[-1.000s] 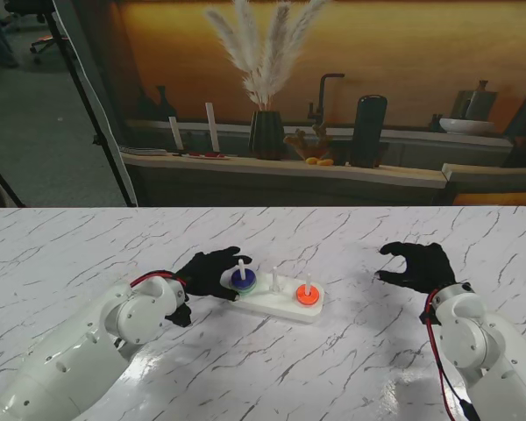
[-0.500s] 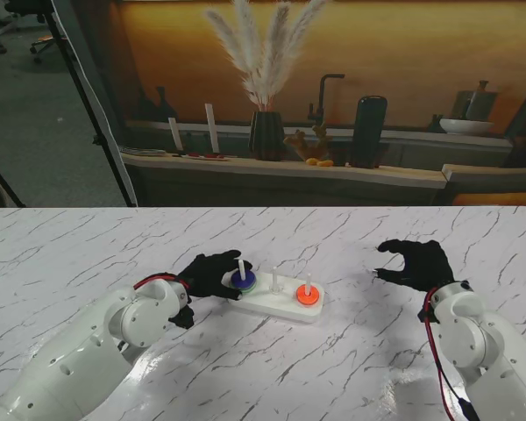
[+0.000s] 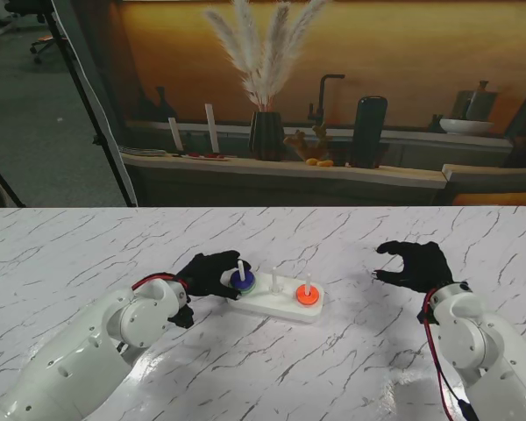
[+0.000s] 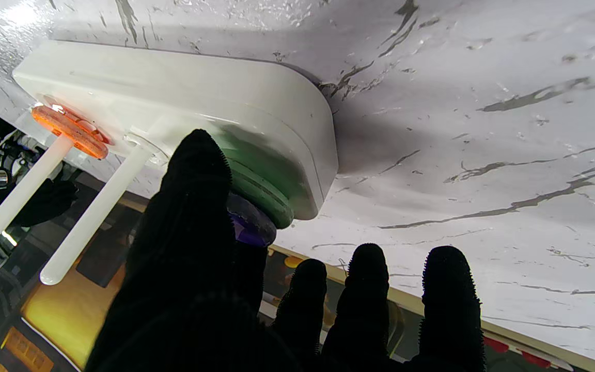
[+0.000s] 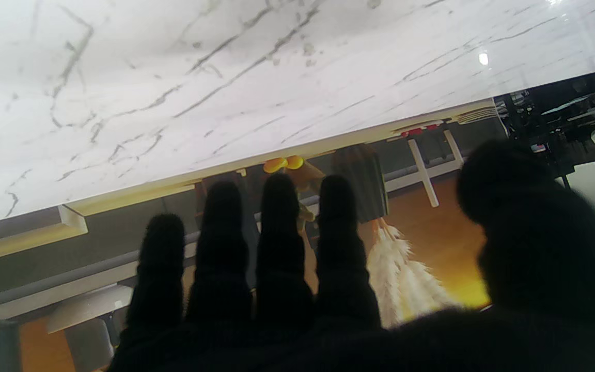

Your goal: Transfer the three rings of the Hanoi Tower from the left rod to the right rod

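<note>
Left wrist: thumb (image 4: pixel 194 170) on green ring (image 4: pixel 261 186) (close-up)

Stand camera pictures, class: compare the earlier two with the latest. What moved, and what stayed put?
The left hand stayed at the left rod, its fingers closing in on the blue ring. No ring has been lifted. The orange ring stayed on the right rod, the white base unmoved, and the right hand open above the table.

The left arm (image 3: pixel 79 355) rises from the near left corner of the table, bent at the elbow; its left hand (image 3: pixel 209 274) is curled, thumb (image 4: pixel 194 175) apart from the fingers (image 4: pixel 447 289); the right arm (image 3: pixel 482 351) rises from the near right corner; its right hand (image 3: pixel 416 265) hovers, fingers (image 5: pixel 277 217) spread, holding nothing.
</note>
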Tool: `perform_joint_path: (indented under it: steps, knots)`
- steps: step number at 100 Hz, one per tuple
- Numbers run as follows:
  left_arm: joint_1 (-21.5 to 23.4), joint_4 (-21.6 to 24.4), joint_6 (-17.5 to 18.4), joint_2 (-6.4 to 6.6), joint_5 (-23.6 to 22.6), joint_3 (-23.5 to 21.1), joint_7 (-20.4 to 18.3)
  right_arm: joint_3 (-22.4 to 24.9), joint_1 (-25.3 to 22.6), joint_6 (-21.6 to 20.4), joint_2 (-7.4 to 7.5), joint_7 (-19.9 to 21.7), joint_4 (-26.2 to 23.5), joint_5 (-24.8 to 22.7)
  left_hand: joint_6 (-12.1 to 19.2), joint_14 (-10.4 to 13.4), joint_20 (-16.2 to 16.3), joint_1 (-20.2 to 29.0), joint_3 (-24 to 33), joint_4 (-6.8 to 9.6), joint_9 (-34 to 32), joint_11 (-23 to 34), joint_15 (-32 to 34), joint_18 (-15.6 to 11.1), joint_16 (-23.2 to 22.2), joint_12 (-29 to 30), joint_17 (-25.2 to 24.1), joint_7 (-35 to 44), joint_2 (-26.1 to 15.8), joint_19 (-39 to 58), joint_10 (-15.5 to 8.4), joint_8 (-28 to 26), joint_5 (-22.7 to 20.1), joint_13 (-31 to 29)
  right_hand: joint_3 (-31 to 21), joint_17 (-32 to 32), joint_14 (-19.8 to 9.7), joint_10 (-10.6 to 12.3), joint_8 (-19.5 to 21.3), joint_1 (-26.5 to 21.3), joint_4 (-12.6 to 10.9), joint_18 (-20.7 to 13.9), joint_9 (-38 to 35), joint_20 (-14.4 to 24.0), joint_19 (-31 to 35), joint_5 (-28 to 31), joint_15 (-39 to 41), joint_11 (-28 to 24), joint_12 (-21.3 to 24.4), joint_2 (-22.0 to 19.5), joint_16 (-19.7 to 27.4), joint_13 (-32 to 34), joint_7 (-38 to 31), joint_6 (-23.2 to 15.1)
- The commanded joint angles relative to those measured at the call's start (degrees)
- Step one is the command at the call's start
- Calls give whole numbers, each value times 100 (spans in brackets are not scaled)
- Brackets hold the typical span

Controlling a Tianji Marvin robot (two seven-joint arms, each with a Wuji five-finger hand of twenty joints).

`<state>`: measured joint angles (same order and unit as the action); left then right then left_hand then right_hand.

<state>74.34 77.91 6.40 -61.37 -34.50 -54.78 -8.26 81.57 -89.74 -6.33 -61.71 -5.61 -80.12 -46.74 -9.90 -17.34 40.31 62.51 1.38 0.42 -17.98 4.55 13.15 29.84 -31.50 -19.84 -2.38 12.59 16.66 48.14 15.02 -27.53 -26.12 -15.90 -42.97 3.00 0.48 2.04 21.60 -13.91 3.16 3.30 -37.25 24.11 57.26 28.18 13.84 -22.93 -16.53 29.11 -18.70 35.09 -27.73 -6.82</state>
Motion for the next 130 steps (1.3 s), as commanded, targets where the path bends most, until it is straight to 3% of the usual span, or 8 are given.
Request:
perform_joint_path:
  steps: [1,39,57,130]
  knots:
    - [19,16,87,-42,6,-2,-27,-31,-49,11,-34,6,-24,6,342,104,93,347,27,41,-33,63,126,-24,-80,-87,6,490,-467,252,-106,-190,-360,-104,93,-22,-14,-8,33,-58,-141,1833,-95,70,116,41,85,-75,0,-22,-64,110,-27,44]
    - [49,132,61,-54,121,-98,-56,-11,-71,21,-29,47,-45,9,368,39,135,361,-123,-16,-232,201,298,79,-161,-127,116,592,-653,508,-99,-247,-358,-272,90,-31,-19,-14,33,-55,-142,1835,-91,68,111,49,84,-72,1,-21,-63,104,-27,38]
    - [129,445,-3,19,250,-307,-475,-16,-76,41,-28,63,-46,13,352,25,113,366,-148,-23,-236,208,326,75,-169,-111,103,522,-706,531,-87,-224,-348,-289,92,-28,-22,-14,32,-52,-140,1834,-92,70,114,49,83,-72,0,-28,-63,102,-25,47]
    - [361,1219,35,116,82,-849,-857,-51,-56,22,-33,30,-1,31,349,-16,89,357,-183,-21,-286,166,354,100,-175,-75,146,271,-784,607,-42,-119,-378,-344,91,-27,-18,-9,35,-52,-140,1834,-89,70,114,49,85,-71,-1,-20,-64,110,-24,43]
